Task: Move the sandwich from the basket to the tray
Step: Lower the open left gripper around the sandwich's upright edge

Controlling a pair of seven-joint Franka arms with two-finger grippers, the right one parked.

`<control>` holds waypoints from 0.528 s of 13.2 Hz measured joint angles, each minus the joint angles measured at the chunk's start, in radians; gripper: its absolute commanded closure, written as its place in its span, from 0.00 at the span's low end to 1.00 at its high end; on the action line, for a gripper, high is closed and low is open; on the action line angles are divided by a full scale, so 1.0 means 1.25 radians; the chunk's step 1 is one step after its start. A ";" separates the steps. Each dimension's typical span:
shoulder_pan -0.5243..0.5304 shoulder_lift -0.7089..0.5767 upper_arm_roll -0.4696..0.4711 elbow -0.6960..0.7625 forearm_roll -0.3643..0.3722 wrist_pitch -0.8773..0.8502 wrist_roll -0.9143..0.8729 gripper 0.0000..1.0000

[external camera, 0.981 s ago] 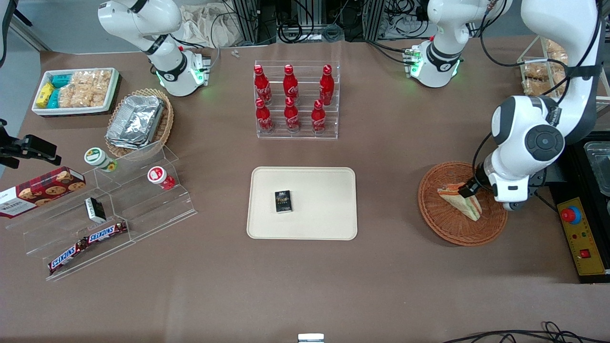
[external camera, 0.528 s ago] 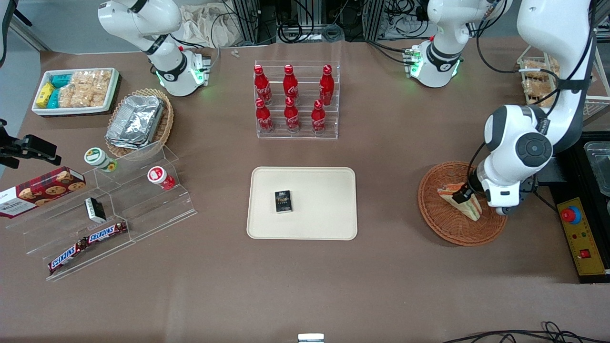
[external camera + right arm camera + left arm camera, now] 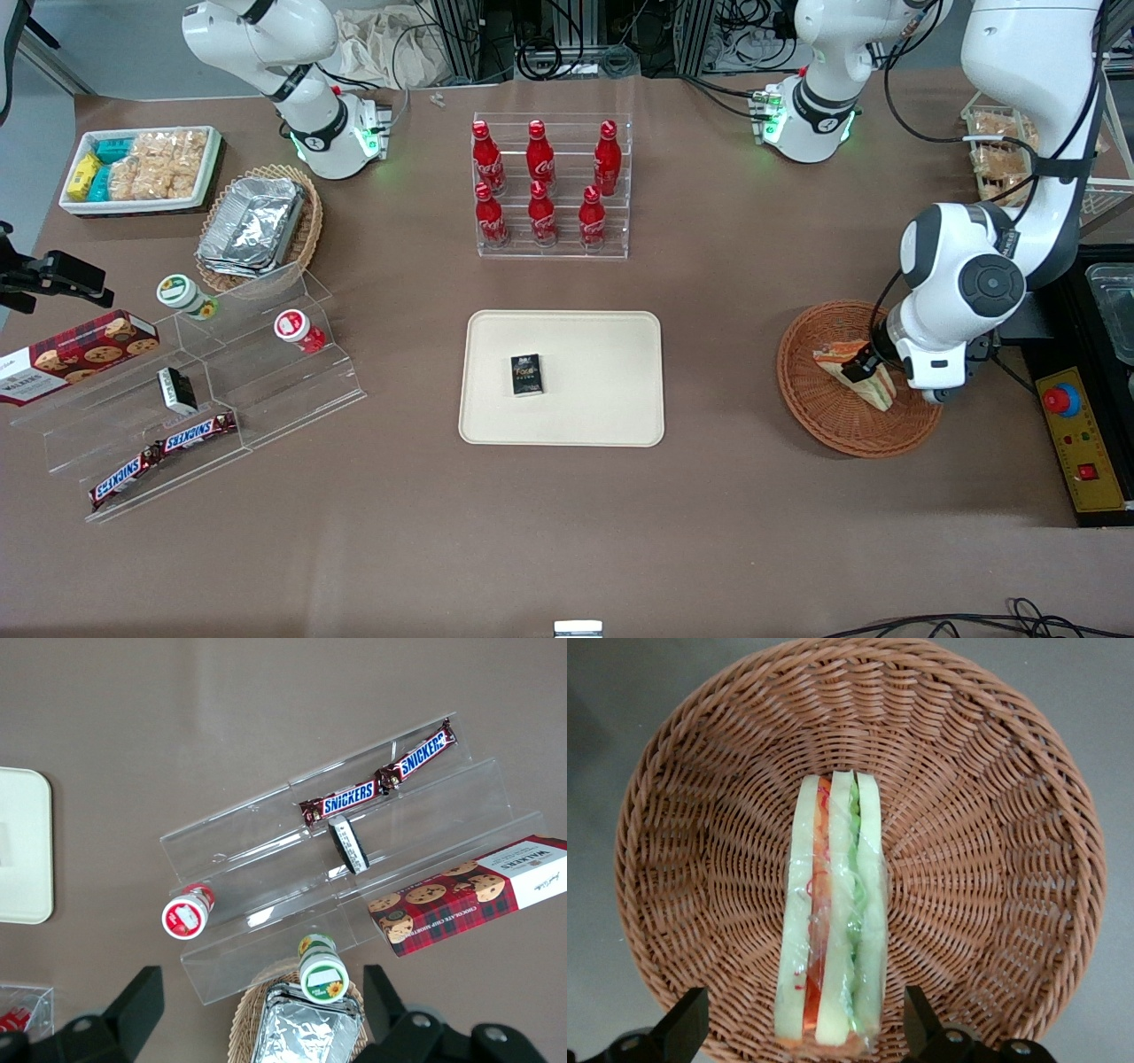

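The gripper (image 3: 804, 1028) hangs just above the sandwich (image 3: 833, 921), fingers (image 3: 687, 1023) spread wide with one on either side and neither touching it. The sandwich stands on edge in the middle of the basket (image 3: 992, 859), so I judge the fingers should drop straight down and close across the bread faces gently, without crushing. The tray (image 3: 611, 408) lies well apart toward the parked arm's end, with a small dark box (image 3: 526, 374) to be kept clear of.

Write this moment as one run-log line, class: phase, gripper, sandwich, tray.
phase: pre-grasp | gripper: open, astride sandwich in basket | sandwich: not lifted | tray: holds small dark box
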 measured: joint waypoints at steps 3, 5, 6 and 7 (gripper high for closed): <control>0.000 0.006 0.001 -0.014 0.000 0.019 0.000 0.01; 0.000 0.009 0.001 -0.015 0.000 0.020 -0.001 0.07; 0.000 0.009 0.002 -0.016 0.000 0.020 -0.001 0.17; 0.000 0.010 0.006 -0.017 0.000 0.020 -0.002 0.23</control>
